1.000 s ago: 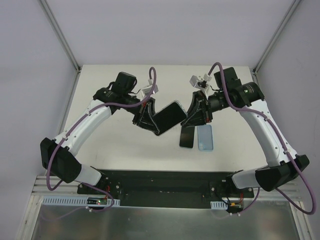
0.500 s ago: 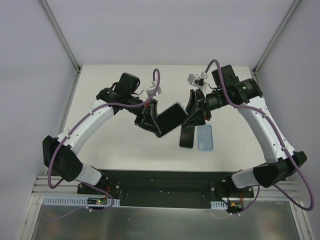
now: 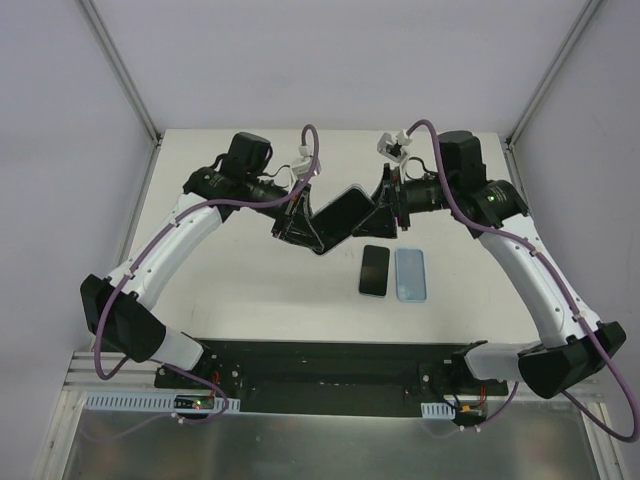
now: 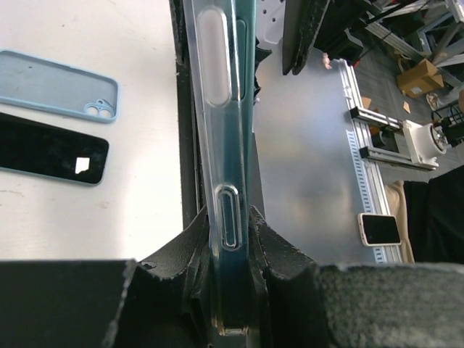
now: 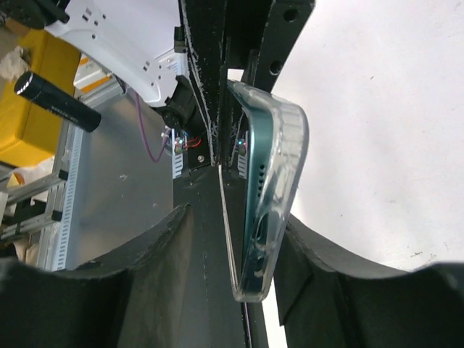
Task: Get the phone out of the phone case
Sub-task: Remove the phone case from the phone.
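Above the middle of the white table [image 3: 250, 290], lifted clear of the surface: one dark teal phone [image 3: 340, 215], seated in a clear soft plastic case [image 5: 290, 145], tilted and spanning the space between the two arms.

Left gripper [image 4: 230, 225]: black fingers [image 4: 199, 239] pinching the cased phone across its thickness at one end, both pads pressed against the case's sides. The side-button cut-out sits just above the grip.

Right gripper [image 5: 235, 225]: fingers [image 5: 167, 261] spread to either side of the phone's other end. A clear gap shows between one finger and the screen face. The other finger lies just beside the case's back, and whether it touches cannot be told.

On the table, nearer the arm bases than the held phone: one black flat phone [image 3: 374, 270], lying face up, and one pale blue empty phone case [image 3: 410, 274] just beside it on its right, the two parallel.
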`<state>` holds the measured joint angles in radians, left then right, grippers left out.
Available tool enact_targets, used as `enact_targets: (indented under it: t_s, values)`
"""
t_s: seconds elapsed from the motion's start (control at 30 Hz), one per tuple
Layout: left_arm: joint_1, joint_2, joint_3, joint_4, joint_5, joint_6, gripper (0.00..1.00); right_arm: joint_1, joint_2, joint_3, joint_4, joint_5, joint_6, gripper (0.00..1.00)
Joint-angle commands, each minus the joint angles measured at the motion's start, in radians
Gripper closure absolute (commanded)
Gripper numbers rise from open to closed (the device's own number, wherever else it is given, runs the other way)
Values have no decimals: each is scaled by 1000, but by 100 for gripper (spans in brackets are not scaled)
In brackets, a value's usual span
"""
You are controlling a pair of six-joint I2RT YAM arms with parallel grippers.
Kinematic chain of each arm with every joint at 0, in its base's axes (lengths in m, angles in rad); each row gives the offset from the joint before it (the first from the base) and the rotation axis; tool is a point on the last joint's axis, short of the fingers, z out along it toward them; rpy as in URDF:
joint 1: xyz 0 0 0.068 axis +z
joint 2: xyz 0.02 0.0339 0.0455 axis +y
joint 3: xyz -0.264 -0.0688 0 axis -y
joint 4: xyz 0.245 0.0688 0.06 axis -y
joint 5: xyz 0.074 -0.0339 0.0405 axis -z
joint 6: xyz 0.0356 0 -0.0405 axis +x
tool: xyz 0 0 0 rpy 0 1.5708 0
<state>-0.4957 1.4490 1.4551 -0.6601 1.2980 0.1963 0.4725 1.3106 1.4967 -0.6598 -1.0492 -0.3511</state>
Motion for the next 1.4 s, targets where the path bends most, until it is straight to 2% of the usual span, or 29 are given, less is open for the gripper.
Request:
enact_targets:
  t_s: [0.0,0.27,0.43,0.63,0.67,0.77,0.93,1.07,1.37]
  values:
    - [14,-47,47,48,-12,-24,100,-34,-48,-47,190,15,168,51]
    - [26,-70,28,82,-9,-58,100,-61,-59,-76,239,-21,204,62]
    - [32,-75,21,91,-2,-67,100,-72,-65,-98,256,-46,204,65]
    - [40,-78,4,99,4,-66,100,-83,-67,-99,256,-118,173,97]
    - [40,-78,2,99,9,-66,100,-87,-67,-99,256,-138,166,100]
    - [40,-78,-18,99,36,-51,100,-89,-60,-87,232,-216,114,100]
    - [40,-75,-62,102,49,1,100,-84,-50,-17,62,-337,-47,100]
    - [40,-47,-75,100,78,31,100,-52,-42,59,-113,-357,-201,100]
    - [37,57,-30,99,167,17,100,3,-27,157,-326,-397,-383,100]
